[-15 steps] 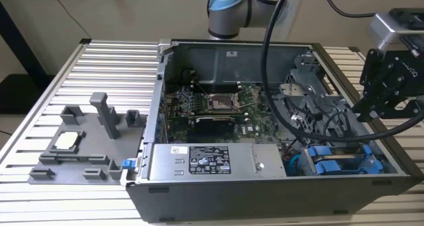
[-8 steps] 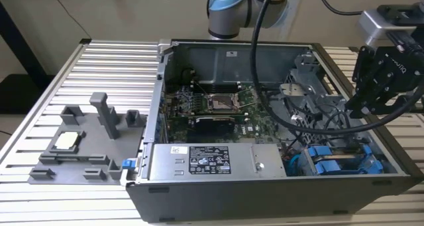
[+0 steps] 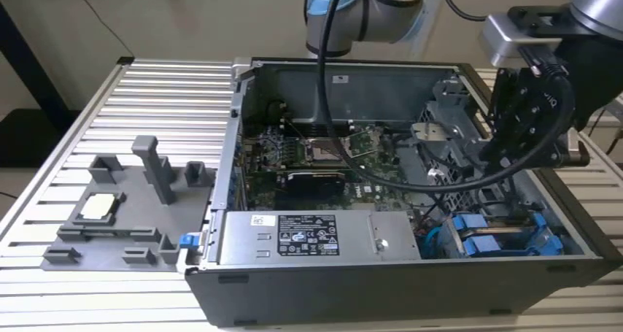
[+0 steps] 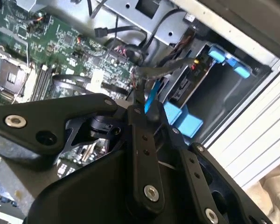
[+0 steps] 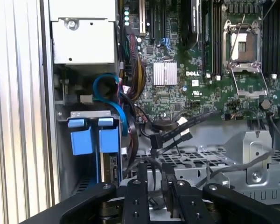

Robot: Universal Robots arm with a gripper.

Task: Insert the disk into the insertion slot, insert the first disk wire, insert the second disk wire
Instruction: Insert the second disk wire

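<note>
Blue carrier fronts stand side by side in the insertion slot, the grey bay at the case's corner on the exterior view's right. The disk sits inside that bay, and its connector edge shows in the second wrist view. A dark wire runs to that edge, and a blue cable loops above the bay. A black connector on loose wires lies just beyond my gripper. My gripper hangs above the case, over the cage beside the bay.
The grey power-supply box with a sticker lies along the case's near wall. The green motherboard fills the case floor. A perforated grey cage is under the gripper. A grey fixture plate rests on the slatted table.
</note>
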